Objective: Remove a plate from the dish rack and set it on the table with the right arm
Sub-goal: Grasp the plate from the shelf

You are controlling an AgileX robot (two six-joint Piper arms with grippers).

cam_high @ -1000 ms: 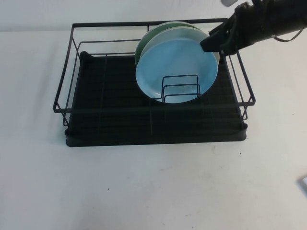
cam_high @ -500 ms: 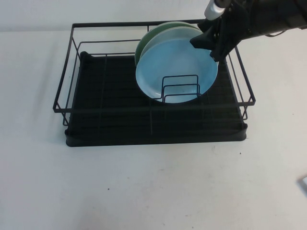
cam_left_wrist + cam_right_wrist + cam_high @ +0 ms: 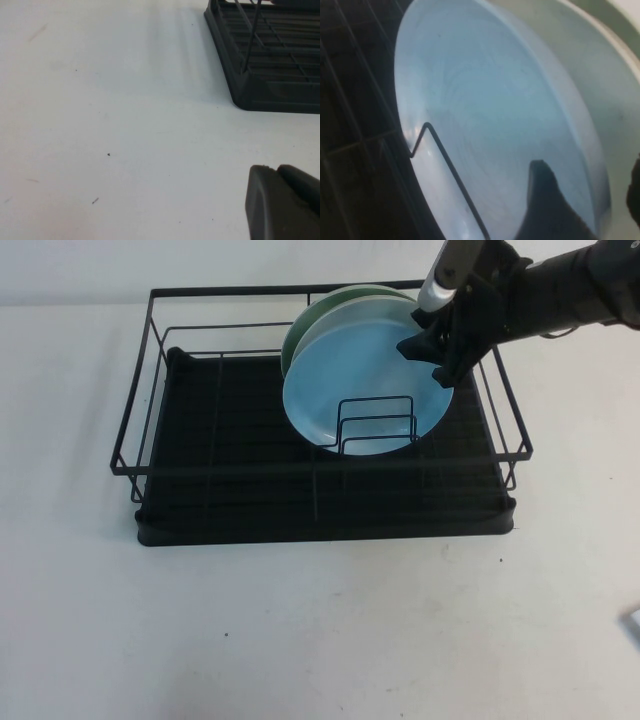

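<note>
The light sky-blue plate point(image 3: 350, 380) stands on edge in the small wire plate holder point(image 3: 378, 425) of the black dish rack point(image 3: 230, 440), in front of the other plates. My right gripper point(image 3: 428, 360) is open at the plate's upper right rim. In the right wrist view the plate point(image 3: 470, 110) fills the frame, and the right gripper point(image 3: 590, 175) straddles its rim, with one finger point(image 3: 545, 205) in front of the face and the other behind. My left gripper point(image 3: 282, 200) is shut and empty above the white table point(image 3: 100, 100), near a corner of the rack point(image 3: 270, 75).
A pale whitish-green plate point(image 3: 335, 312) and a darker green plate point(image 3: 296, 335) stand right behind the blue one. The rack's wire frame point(image 3: 250, 290) rises around them. Bare white table point(image 3: 300, 630) lies in front of the rack. A small pale object point(image 3: 634, 625) shows at the right edge.
My right gripper has swung left and down onto the blue plate's upper right rim. The plates have not moved.
</note>
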